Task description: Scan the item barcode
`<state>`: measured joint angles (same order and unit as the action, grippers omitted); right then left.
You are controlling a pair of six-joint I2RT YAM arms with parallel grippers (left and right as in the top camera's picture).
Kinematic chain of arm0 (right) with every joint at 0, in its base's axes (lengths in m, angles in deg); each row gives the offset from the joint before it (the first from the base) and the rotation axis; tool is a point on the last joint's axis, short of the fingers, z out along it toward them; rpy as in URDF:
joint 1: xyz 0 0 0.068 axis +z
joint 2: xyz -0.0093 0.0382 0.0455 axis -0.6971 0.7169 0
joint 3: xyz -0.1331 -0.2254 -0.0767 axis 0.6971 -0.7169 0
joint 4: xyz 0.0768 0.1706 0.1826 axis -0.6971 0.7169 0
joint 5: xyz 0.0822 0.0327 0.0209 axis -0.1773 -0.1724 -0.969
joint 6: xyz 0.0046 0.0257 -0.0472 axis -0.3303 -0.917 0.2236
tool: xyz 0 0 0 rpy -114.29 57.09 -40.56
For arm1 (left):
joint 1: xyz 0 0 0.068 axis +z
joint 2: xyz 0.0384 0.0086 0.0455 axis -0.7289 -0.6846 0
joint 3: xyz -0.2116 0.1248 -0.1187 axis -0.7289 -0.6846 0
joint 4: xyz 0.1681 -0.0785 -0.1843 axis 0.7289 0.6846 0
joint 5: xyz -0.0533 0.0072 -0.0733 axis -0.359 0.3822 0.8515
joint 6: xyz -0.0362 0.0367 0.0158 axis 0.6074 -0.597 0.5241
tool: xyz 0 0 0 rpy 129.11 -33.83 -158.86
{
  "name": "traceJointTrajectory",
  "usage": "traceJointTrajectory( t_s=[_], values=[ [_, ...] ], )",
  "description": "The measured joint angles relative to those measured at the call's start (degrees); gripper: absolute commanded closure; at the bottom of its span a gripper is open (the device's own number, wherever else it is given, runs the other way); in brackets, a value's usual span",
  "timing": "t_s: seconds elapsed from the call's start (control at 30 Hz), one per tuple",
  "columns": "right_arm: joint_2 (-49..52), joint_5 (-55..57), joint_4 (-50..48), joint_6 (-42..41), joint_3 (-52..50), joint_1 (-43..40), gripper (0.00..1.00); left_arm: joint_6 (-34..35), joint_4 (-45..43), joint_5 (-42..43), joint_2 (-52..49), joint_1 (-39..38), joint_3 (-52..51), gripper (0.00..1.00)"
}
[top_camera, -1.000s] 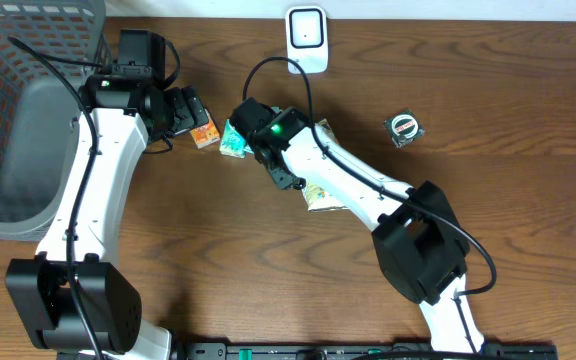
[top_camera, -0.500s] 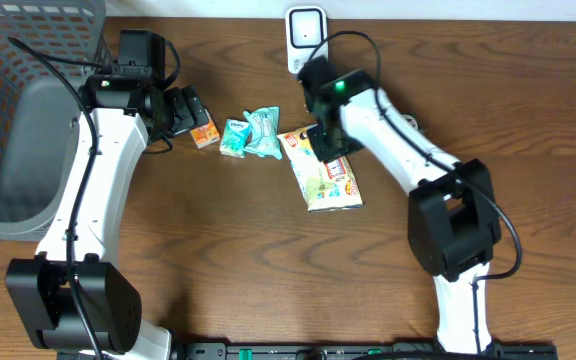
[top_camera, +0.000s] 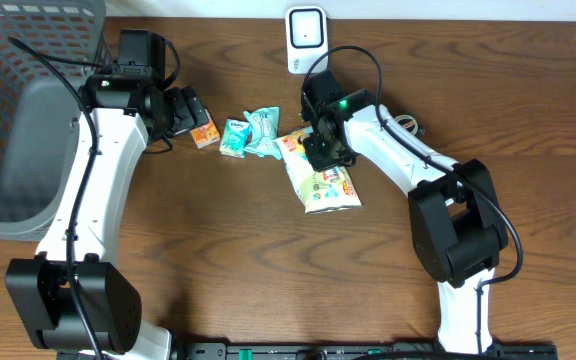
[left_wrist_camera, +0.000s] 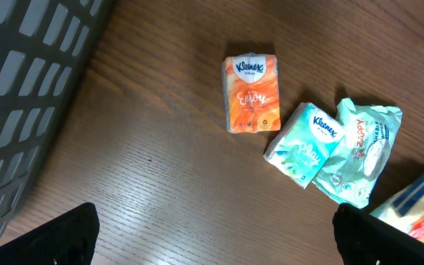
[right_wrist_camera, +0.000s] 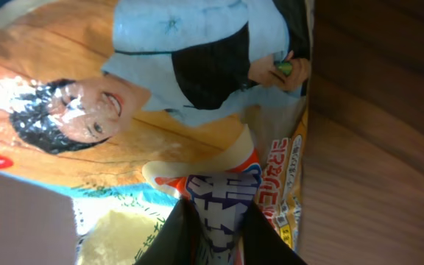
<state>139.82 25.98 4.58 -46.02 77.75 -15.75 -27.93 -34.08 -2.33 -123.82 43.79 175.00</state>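
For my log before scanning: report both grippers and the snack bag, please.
Left gripper jaws open, empty. Right gripper jaws shut on yellow plastic snack bag. Two teal packets beside it, off the line to white scanner.

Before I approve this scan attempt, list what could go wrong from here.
1. The right claw pinches just a raised fold of the glossy yellow-orange snack packet; slick film could slip out on lifting.
2. The crinkled teal wipes pouch lies close beside that packet and may get dragged.
3. No barcode shows on the packet's upper face, so it may need turning towards the white box-shaped scanner.
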Motion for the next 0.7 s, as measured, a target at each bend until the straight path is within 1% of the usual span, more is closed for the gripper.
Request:
traceJointTrajectory(
  t_s=[0.17, 0.27, 0.43, 0.47, 0.53, 0.57, 0.63, 0.7],
  values=[
    [0.0, 10.6, 5.3, -4.7, 1.1, -1.8, 0.83, 0.0, 0.0, 0.0, 0.0, 0.0, 0.0, 0.0],
    [0.0, 13.5, 7.8, -5.4, 3.3, -4.3, 0.83, 0.0, 0.0, 0.0, 0.0, 0.0, 0.0, 0.0],
    [0.0, 15.7, 8.0, -5.6, 6.2, -7.9, 0.79, 0.0, 0.0, 0.0, 0.0, 0.0, 0.0, 0.0],
    [0.0, 15.7, 8.1, -5.7, 6.2, -8.2, 0.74, 0.0, 0.0, 0.0, 0.0, 0.0, 0.0, 0.0],
    [0.0, 15.5, 8.2, -6.0, 6.2, -8.2, 0.59, 0.0, 0.0, 0.0, 0.0, 0.0, 0.0, 0.0],
    [0.0, 15.0, 8.2, -6.1, 6.2, -8.2, 0.58, 0.0, 0.0, 0.0, 0.0, 0.0, 0.0, 0.0],
    [0.0, 13.3, 8.2, -5.6, 6.2, -8.2, 0.59, 0.0, 0.0, 0.0, 0.0, 0.0, 0.0, 0.0],
    [0.0, 11.1, 8.6, -5.0, 6.2, -8.2, 0.69, 0.0, 0.0, 0.0, 0.0, 0.0, 0.0, 0.0]
  ],
)
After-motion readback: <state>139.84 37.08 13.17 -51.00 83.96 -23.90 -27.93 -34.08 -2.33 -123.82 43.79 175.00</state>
